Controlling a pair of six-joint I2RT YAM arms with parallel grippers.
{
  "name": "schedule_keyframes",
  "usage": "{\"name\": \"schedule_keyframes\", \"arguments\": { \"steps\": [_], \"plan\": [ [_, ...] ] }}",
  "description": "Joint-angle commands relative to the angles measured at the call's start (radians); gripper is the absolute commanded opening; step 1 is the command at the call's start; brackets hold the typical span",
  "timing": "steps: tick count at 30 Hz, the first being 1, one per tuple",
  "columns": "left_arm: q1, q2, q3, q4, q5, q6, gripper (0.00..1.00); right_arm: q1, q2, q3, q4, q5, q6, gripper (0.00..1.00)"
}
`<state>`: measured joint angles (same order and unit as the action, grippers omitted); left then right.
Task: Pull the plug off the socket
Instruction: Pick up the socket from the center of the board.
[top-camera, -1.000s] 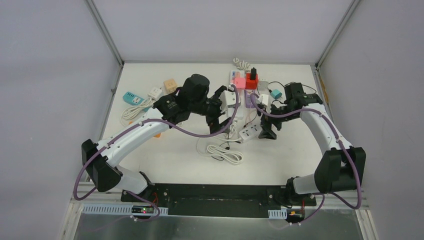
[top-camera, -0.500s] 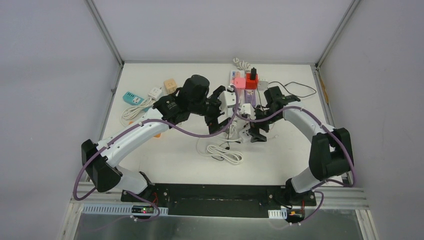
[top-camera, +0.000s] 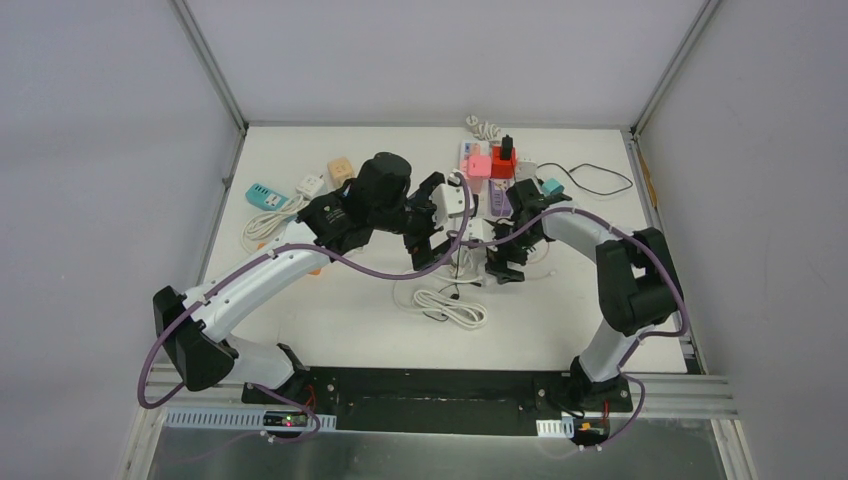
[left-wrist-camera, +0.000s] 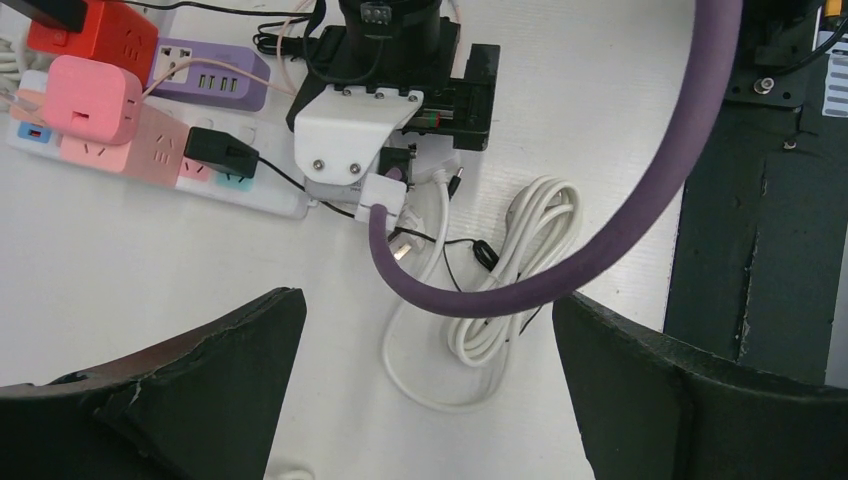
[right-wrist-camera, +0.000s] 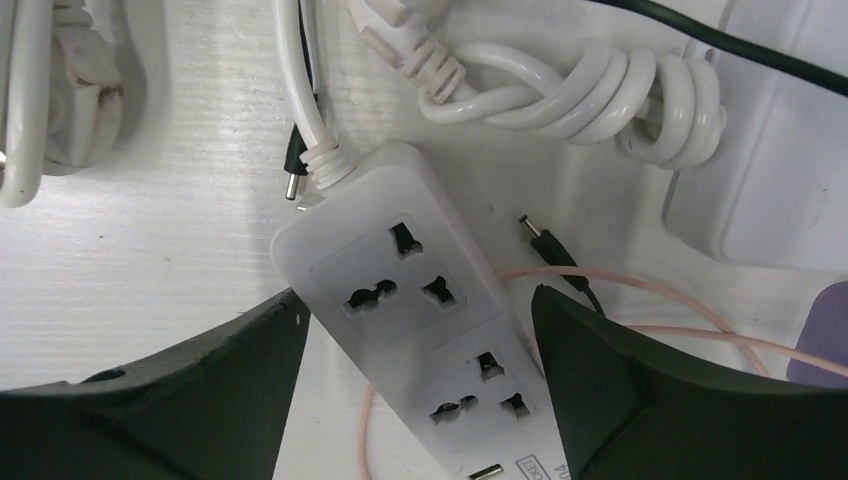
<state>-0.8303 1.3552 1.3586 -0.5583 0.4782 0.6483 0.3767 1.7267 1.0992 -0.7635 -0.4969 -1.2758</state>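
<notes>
Right gripper (right-wrist-camera: 415, 300), fingers spread, straddles a white power strip (right-wrist-camera: 400, 270) lying diagonally; coiled cable (right-wrist-camera: 580, 95) crowds its cord end, table (right-wrist-camera: 130, 250) showing alongside. Left gripper (left-wrist-camera: 425, 300) hovers spread wide. Black plug (left-wrist-camera: 222, 152) sits in the long strip (left-wrist-camera: 265, 195) beside a pink cube (left-wrist-camera: 95, 100), cord trailing toward the right gripper.
</notes>
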Motion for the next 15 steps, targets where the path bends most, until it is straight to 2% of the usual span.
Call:
{"name": "schedule_keyframes", "arguments": {
  "steps": [1, 8, 11, 15],
  "plan": [
    [0.004, -0.034, -0.009, 0.02, -0.01, 0.025, 0.99, 0.016, -0.005, -0.005, 0.036, 0.043, -0.033, 0.83],
    [0.004, -0.034, -0.008, 0.021, -0.007, 0.029, 0.99, 0.028, -0.018, -0.033, 0.056, 0.066, -0.038, 0.61],
    [0.004, -0.034, -0.01, 0.018, -0.005, 0.031, 0.99, 0.03, -0.036, -0.039, 0.051, 0.059, -0.04, 0.47],
    [0.004, -0.037, -0.013, 0.018, -0.007, 0.034, 0.99, 0.028, -0.077, -0.018, -0.004, 0.002, -0.032, 0.23]
  ]
}}
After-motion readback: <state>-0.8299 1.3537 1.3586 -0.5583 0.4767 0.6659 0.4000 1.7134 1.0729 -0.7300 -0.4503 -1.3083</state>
